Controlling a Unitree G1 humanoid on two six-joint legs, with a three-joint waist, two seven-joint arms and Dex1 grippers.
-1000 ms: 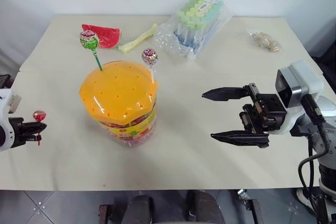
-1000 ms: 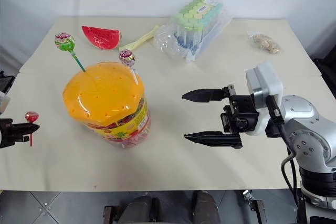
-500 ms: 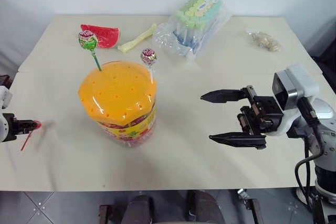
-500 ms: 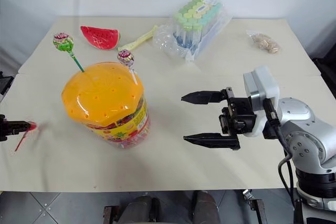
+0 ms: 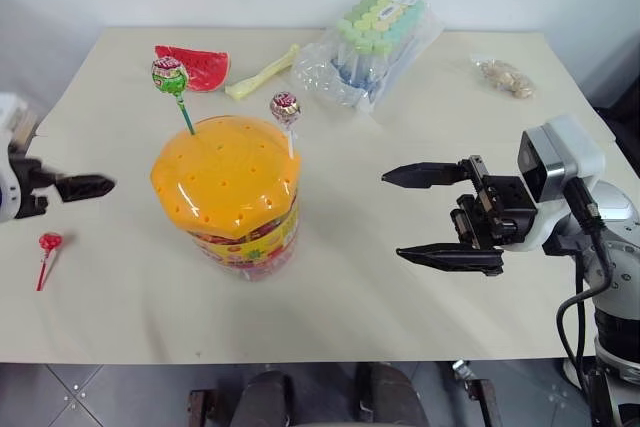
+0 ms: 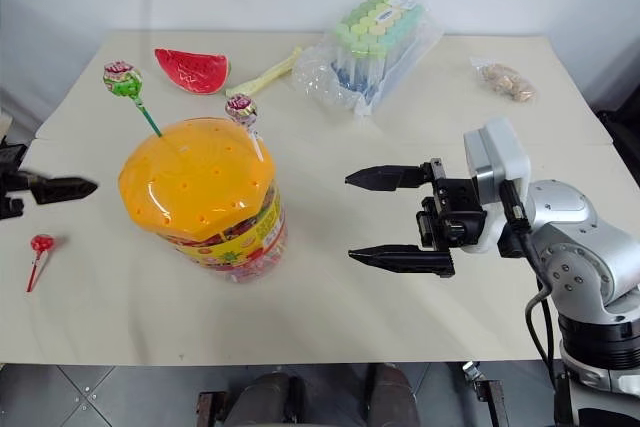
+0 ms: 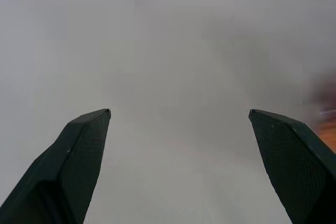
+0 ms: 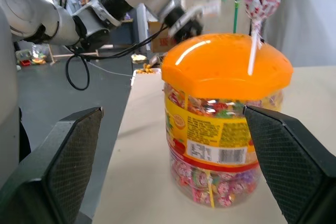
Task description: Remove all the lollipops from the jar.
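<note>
From the head camera's left eye we see the jar (image 5: pixel 227 196) standing on the table (image 5: pixel 400 277) towards its left half, orange lid on. The red lollipop (image 5: pixel 48 244) lies flat on the table near the left edge, so we judge one of three is out. The green lollipop (image 5: pixel 170 76) and the pink-purple lollipop (image 5: pixel 285 107) stand with their sticks in the lid, so two are left. The left gripper (image 5: pixel 85 186) hangs above the table by the left edge, behind the red sweet and left of the jar, holding nothing. The right gripper (image 5: pixel 425 217) hovers over the bare middle of the table, fingers spread wide, well apart from the jar. The back of the table carries a watermelon slice (image 5: pixel 195 65), a pale yellow stick-like item (image 5: pixel 262 73), a bag of tubes (image 5: pixel 375 39) and a small packet (image 5: pixel 505 77); the front half is open, which we think gives both arms free room.

The right eye gives us the same layout.

In the left wrist view, the fingers (image 7: pixel 79 156) stand wide apart with nothing between them.

In the right wrist view, the wide fingers (image 8: pixel 73 150) frame the jar, both standing sweets above its lid, and the table's far edge beyond it.
</note>
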